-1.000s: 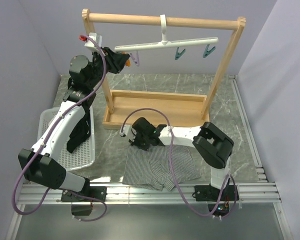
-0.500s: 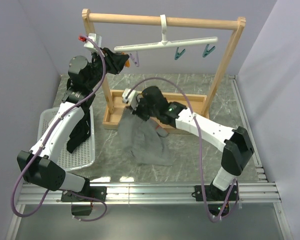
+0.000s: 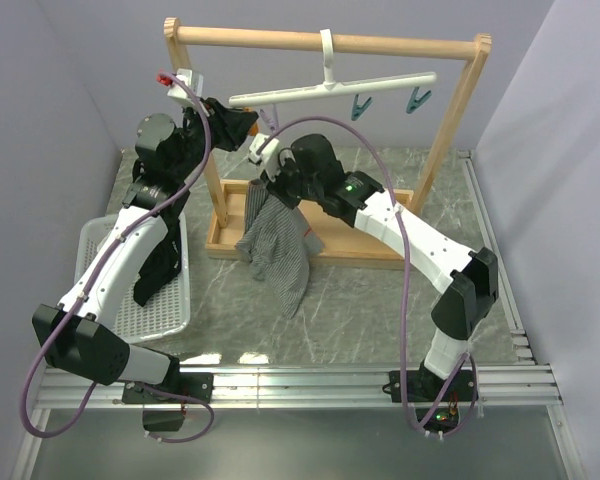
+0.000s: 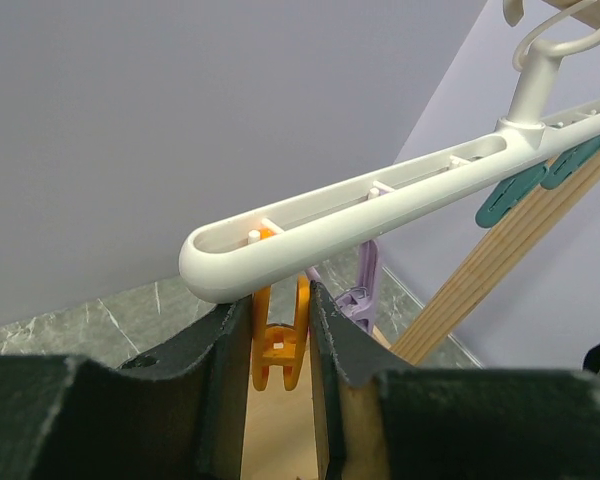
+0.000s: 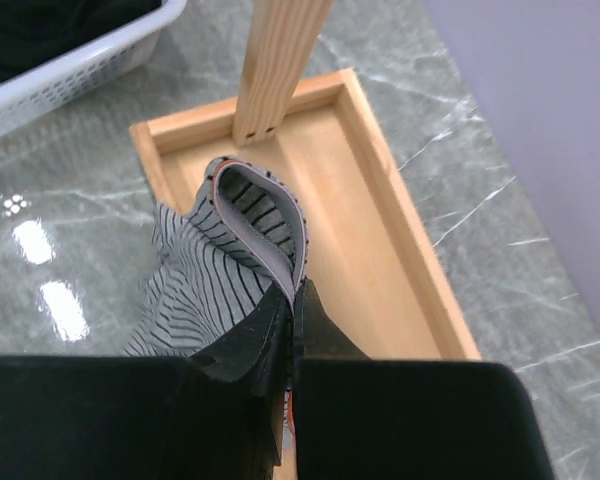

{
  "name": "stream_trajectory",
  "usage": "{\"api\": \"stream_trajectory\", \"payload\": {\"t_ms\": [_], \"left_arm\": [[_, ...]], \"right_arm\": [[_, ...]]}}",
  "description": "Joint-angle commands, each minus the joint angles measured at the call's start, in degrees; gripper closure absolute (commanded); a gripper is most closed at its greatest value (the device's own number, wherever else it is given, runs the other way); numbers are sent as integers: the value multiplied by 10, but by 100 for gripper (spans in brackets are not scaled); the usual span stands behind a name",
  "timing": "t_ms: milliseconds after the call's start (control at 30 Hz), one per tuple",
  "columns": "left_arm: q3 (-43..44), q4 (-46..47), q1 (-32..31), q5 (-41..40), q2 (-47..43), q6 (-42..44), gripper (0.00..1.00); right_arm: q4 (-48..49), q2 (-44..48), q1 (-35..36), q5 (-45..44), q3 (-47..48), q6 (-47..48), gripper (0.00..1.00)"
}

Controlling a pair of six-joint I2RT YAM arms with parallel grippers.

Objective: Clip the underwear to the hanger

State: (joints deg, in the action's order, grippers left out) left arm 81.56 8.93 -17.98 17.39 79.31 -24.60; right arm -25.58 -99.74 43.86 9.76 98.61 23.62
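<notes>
Noted grey marbled table nearest the arm bases. Saw on its left side a white slatted basket, with a black garment lying inside along the right side and partly hidden behind the left arm.

Found the right gripper farther in, pinched fully closed on the darker waistband of the underwear. Saw the striped grey cloth hanging bunched below the fingers, its lower end in front of the wooden tray. Could not tell whether that end touched the table. Noted the right arm reaching across above the tray and hiding part of its near wall. Made out, from the right wrist, the foot of the left post standing in the tray just beyond the folded waistband.

Saw above the tray the wooden frame, with the hanger hooked over the top bar. Found the left gripper just right of the left post, under the hanger's left end, closed on the orange clip with a finger pressed to each side. Noted a purple clip just beyond it and two teal clips farther along the bar.
</notes>
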Motion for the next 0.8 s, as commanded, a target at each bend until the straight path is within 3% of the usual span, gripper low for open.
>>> {"api": "stream_trajectory", "payload": {"t_ms": [0,767], "left_arm": [[-6,-1,0,19,-20,9,100],[-11,-13,0,25,-19,21,100]], "right_arm": [[-10,-14,-11,-14,70,-5,100],[-13,-41,-22,-56,171,-17,100]]}}
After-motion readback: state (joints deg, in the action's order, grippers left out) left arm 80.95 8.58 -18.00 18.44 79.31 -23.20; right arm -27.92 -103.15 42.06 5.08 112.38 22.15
